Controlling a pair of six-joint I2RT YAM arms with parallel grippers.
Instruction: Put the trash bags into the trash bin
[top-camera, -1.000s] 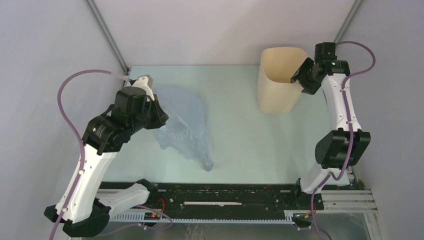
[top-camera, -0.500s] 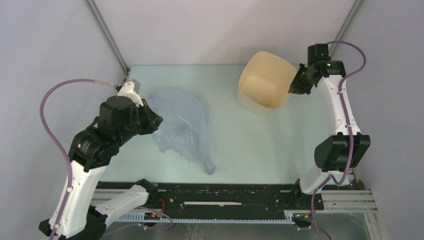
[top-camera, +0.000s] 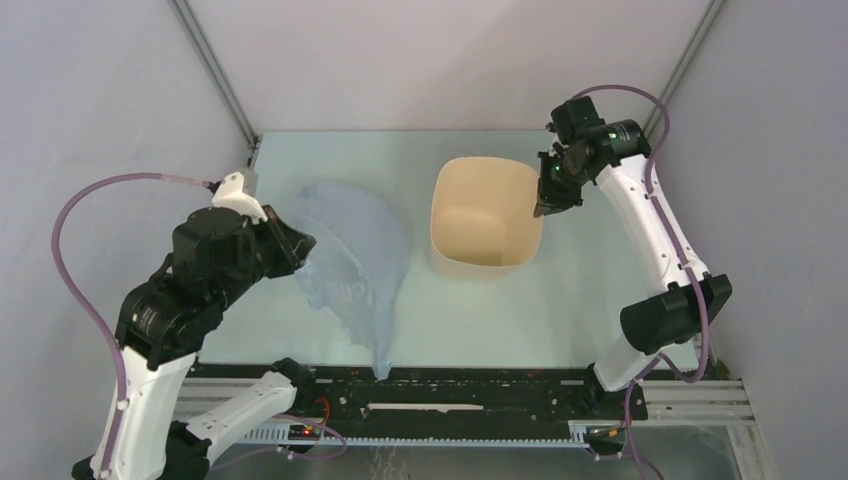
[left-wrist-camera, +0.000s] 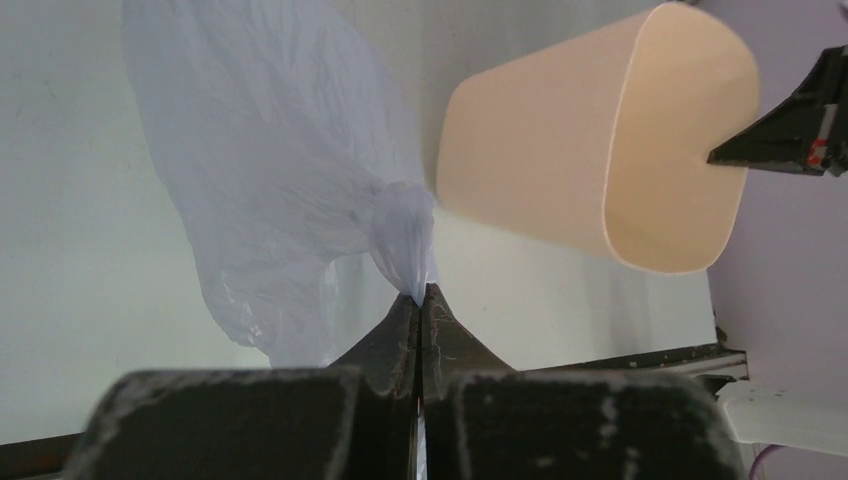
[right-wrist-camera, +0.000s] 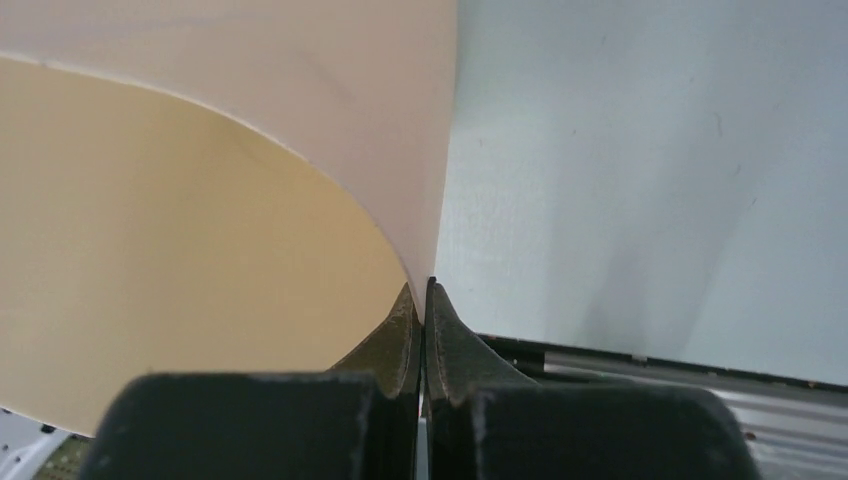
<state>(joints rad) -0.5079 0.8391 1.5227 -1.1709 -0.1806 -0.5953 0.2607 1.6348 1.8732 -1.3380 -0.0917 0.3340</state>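
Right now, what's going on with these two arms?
The left gripper is shut on a bunched bit of the pale-blue trash bag, the rest trailing down to the table. The right gripper pinches the rim of the beige trash bin, which is beside the bag. The bag is not yet in the bin.

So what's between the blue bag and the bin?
Nothing: only bare table separates the trash bag and the trash bin, seen in the top view.

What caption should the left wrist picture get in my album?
Left gripper pinches the blue trash bag near the cream bin.
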